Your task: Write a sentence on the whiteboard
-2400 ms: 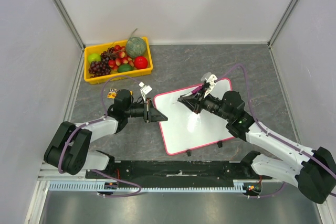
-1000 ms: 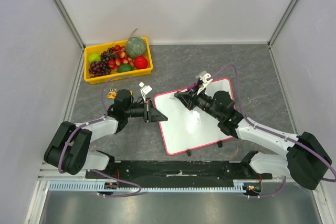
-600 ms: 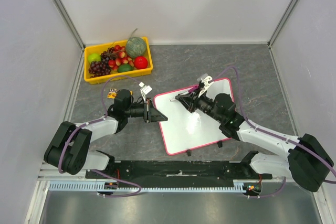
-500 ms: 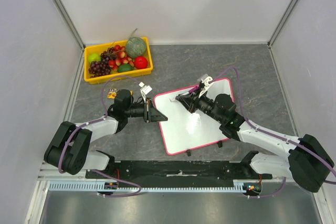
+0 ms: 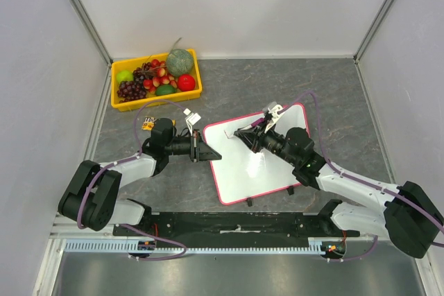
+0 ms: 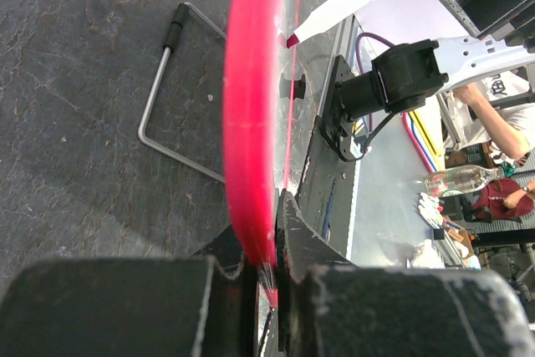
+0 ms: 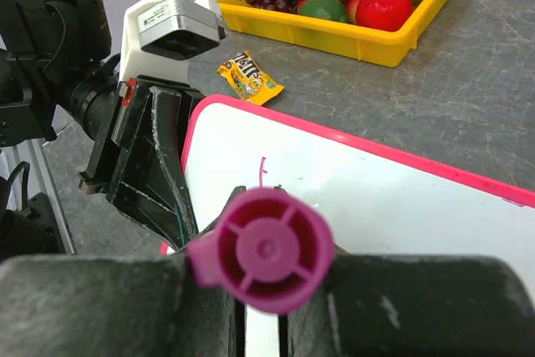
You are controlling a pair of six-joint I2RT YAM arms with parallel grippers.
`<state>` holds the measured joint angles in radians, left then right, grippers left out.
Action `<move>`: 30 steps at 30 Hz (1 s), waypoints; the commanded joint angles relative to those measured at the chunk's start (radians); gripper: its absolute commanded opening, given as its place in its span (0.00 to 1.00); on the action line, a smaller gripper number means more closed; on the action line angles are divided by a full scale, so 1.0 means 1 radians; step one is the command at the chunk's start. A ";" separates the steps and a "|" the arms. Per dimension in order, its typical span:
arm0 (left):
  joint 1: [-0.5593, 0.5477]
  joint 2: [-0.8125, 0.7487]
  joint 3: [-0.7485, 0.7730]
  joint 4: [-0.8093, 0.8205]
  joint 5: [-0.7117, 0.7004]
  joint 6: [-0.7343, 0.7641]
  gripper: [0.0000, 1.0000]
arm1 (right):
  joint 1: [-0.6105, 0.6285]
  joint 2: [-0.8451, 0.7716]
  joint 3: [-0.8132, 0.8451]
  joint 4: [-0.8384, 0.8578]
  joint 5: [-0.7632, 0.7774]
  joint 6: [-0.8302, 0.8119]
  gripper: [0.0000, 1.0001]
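**Whiteboard** (image 5: 243,171): pink-rimmed and glossy. It lies mid-tabletop, skewed to the near edge.

**Left tool** (image 5: 207,152): pinched tight on the board's left rim.

**Right tool** (image 5: 250,133): clamped round a magenta marker (image 7: 266,248). The nib is over the board's far-left corner; I cannot tell whether it touches.

**Sentence** (image 7: 262,169): one short magenta stroke so far, the rest unwritten.

**Hazards, as I judge them:**
- Marker pressure may shove the board. The left tool has only the thin rim, so its grip could slip and the board could skid, bending the letters.
- Too light a touch would leave gaps in the line.
- The right wrist, crossing fresh ink, could smear it.
- The tools sit close together, so a leftward stroke risks a bump.

**Surface:** grey stone-patterned tabletop (image 5: 333,95), matt.

**Room:** plain white walls and metal corner posts. A yellow fruit tray (image 7: 351,39) stands at the far left, with a sweet packet (image 7: 249,73) near it, clear of the board.
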<state>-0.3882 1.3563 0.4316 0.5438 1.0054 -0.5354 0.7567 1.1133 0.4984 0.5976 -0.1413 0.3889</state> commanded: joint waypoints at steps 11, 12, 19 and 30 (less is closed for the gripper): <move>-0.008 0.021 -0.027 -0.031 -0.050 0.195 0.02 | 0.001 0.046 0.107 -0.091 0.114 -0.050 0.00; -0.008 0.020 -0.027 -0.031 -0.051 0.193 0.02 | 0.001 0.051 0.114 -0.093 0.120 -0.053 0.00; -0.009 0.018 -0.027 -0.031 -0.051 0.193 0.02 | 0.001 0.065 0.141 -0.117 0.135 -0.065 0.00; -0.009 0.017 -0.027 -0.031 -0.051 0.196 0.02 | 0.001 0.053 0.108 -0.134 0.146 -0.061 0.00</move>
<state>-0.3878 1.3567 0.4316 0.5411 1.0042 -0.5354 0.7639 1.1629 0.6109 0.5167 -0.0647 0.3660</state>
